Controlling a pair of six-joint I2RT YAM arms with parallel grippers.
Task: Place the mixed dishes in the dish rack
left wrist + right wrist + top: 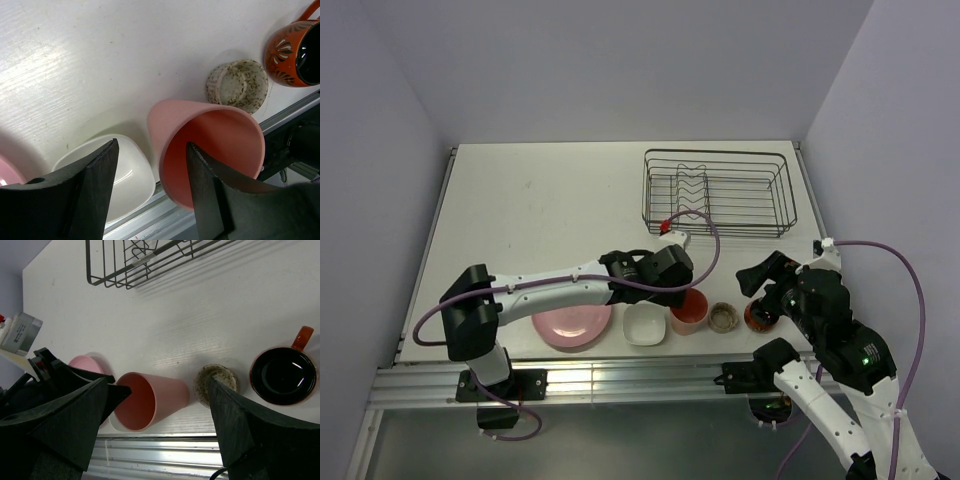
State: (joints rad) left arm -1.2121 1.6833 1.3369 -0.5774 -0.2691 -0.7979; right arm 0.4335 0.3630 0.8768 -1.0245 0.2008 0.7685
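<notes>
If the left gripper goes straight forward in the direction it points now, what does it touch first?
Most likely the tall salmon-pink tumbler: its near wall and rim lie between the open fingers of the left gripper. Depth is unclear.

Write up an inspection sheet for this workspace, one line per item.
Surface: white table, faint marks only.
Job's things: rack at the back right, no dishes in it; plate, bowl, tumbler, speckled cup and mug in a row along the near edge.
Clutter: nothing seen.
Grippers: left gripper open, low at the tumbler's rim; right gripper open, holding nothing, above the speckled cup and mug.
Cables: purple cable loops off the left wrist; second purple cable arcs beside the right arm.
Surroundings: plain pale walls on three sides; metal rail along the near edge.
</notes>
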